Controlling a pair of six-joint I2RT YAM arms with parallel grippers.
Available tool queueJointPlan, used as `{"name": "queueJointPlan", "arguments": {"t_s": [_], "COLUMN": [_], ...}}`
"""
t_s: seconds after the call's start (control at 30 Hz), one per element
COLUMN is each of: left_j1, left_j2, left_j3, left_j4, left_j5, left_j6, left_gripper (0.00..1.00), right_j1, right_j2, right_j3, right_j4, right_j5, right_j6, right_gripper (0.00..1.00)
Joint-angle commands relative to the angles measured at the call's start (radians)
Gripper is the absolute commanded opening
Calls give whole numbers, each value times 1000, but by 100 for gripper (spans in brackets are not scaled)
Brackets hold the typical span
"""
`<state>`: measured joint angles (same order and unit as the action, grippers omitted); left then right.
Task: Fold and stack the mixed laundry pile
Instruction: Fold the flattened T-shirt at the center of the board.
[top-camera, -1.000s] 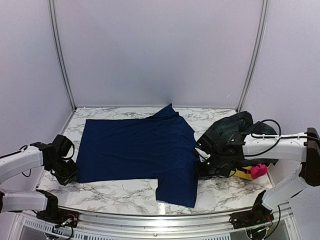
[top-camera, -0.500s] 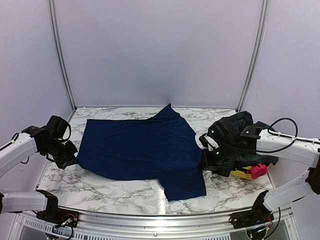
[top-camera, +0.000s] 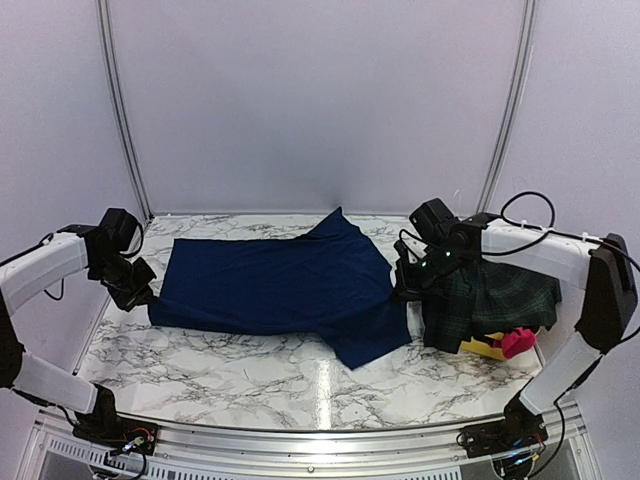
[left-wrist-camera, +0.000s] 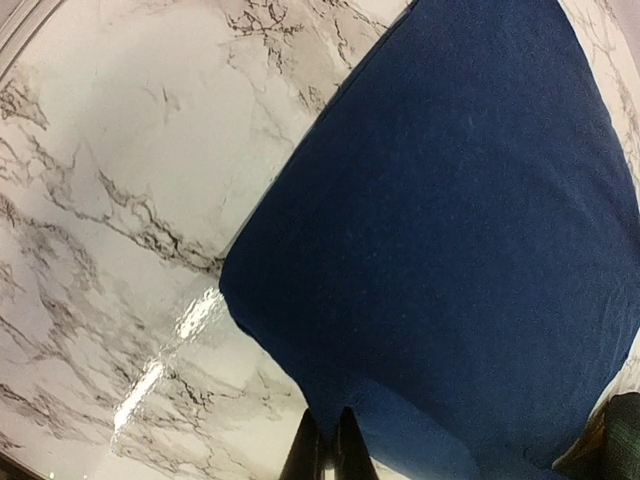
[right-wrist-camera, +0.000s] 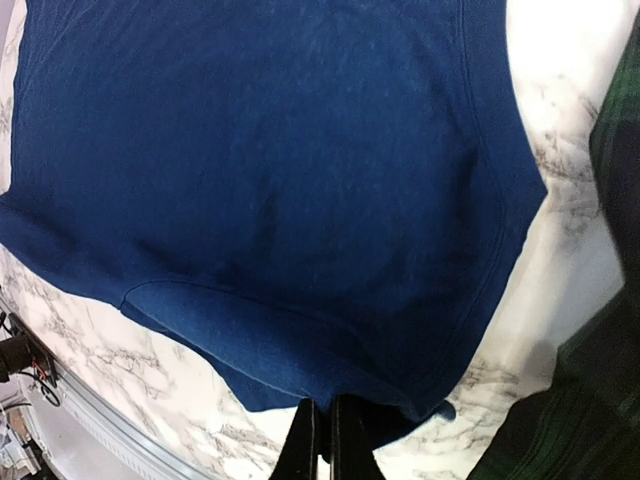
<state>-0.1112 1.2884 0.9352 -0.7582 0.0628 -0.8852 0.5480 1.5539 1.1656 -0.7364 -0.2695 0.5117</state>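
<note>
A navy-blue shirt (top-camera: 280, 285) lies spread across the marble table (top-camera: 250, 375), its near edge lifted off the surface. My left gripper (top-camera: 143, 293) is shut on the shirt's left near corner (left-wrist-camera: 345, 420), and its fingers (left-wrist-camera: 305, 450) pinch the hem. My right gripper (top-camera: 402, 290) is shut on the shirt's right side (right-wrist-camera: 330, 390), close to the sleeve (top-camera: 375, 340) that hangs down onto the table. A dark green-and-navy plaid garment (top-camera: 490, 295) lies heaped at the right, with a small pink piece (top-camera: 516, 341) beside it.
A yellow tub (top-camera: 484, 347) sticks out from under the plaid garment at the right edge. White booth walls with metal poles (top-camera: 122, 110) close in the back and sides. A metal rail (top-camera: 300, 440) runs along the table's near edge.
Both grippers have risen and moved toward the back, carrying the shirt's near edge up and over. The shirt now looks shorter front to back. The plaid garment is more exposed.
</note>
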Motion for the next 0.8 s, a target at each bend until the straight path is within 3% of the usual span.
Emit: {"name": "queueJointPlan", "arguments": {"t_s": [0.0, 0.37, 0.77], "left_j1": [24, 75, 85], "left_j2": [75, 246, 360], "left_j3": [57, 111, 148], "left_j4": [55, 156, 235], "left_j5": [12, 35, 41], "left_j6": [53, 98, 109], "left_gripper": [0, 0, 0], "right_j1": [-56, -130, -134], "right_j2": [82, 306, 366], "right_j3": [91, 315, 353], "right_j4": [-33, -93, -38], "right_j5": [-53, -103, -66], "right_j6": [-72, -148, -137], "right_gripper": [0, 0, 0]}}
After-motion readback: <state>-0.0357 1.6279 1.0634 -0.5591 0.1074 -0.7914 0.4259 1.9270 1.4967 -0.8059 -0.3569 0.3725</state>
